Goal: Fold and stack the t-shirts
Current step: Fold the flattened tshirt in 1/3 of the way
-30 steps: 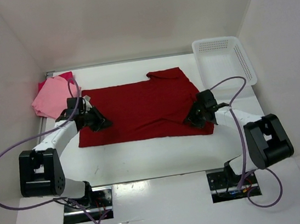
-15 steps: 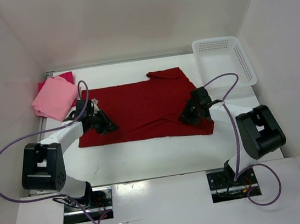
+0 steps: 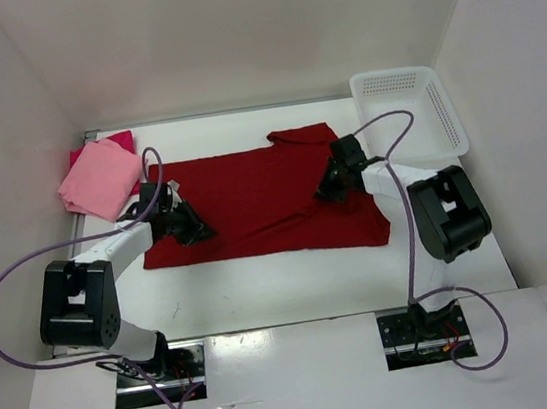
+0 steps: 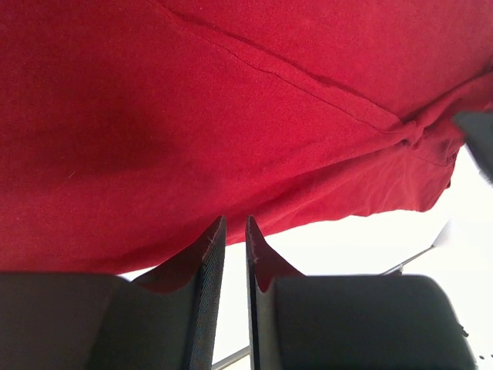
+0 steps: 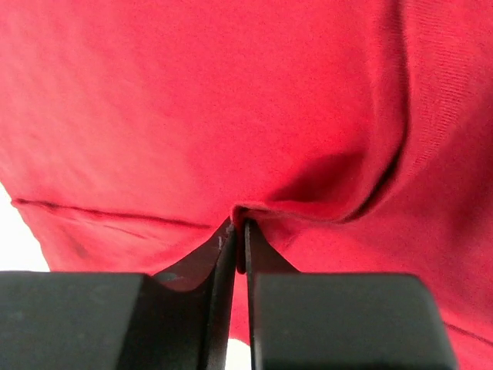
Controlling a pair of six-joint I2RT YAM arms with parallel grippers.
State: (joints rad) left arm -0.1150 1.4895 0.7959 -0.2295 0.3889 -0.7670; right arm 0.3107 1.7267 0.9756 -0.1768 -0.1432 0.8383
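Plain and unpatterned, the dark red cloth t-shirt [image 3: 262, 196] shows only tone-on-tone seams, and its colour reads brighter, nearer scarlet, in both wrist views. The flat tabletop [image 3: 294, 282] is white. A light pink cloth t-shirt [image 3: 99, 179] shows a strip of a bright magenta-pink cloth t-shirt [image 3: 122, 139] at its edge. The rectangular plastic basket [image 3: 392, 73] is white, patterned with rows of small holes. The left gripper [image 4: 235, 223] and right gripper [image 5: 237, 225] are black, the arm links [image 3: 118, 247] white, the cables [image 3: 407, 247] purple.
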